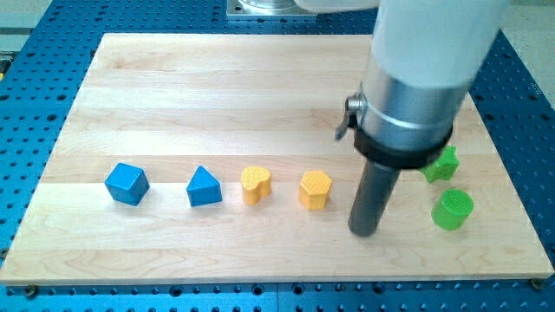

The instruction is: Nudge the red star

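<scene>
No red star shows in the camera view; the arm's wide body covers part of the board at the view's right. My tip (pixel 363 232) rests on the wooden board (pixel 217 87), just right of a yellow hexagon block (pixel 316 189) and left of a green cylinder (pixel 453 209). A green star (pixel 443 165) is partly hidden behind the arm, above the cylinder.
A row of blocks runs leftwards from the hexagon: a yellow heart (pixel 256 185), a blue triangle (pixel 204 186) and a blue cube (pixel 127 183). The board lies on a blue perforated table (pixel 35 113).
</scene>
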Robot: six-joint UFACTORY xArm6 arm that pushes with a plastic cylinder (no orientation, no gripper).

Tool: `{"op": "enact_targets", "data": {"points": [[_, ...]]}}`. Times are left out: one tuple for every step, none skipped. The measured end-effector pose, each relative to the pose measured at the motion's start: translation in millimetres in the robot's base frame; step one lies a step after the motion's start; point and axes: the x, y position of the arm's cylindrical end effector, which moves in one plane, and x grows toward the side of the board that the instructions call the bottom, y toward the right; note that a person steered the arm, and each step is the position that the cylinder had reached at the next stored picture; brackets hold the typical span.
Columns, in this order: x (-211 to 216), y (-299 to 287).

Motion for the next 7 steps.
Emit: {"op": "enact_targets", "data": {"points": [[11.3, -13.9], [13.8, -8.3], [29.2, -44.4], [30.1, -90.3], [26.3, -184.8], [-15.5, -304.9], [-28.5, -388.0]]}}
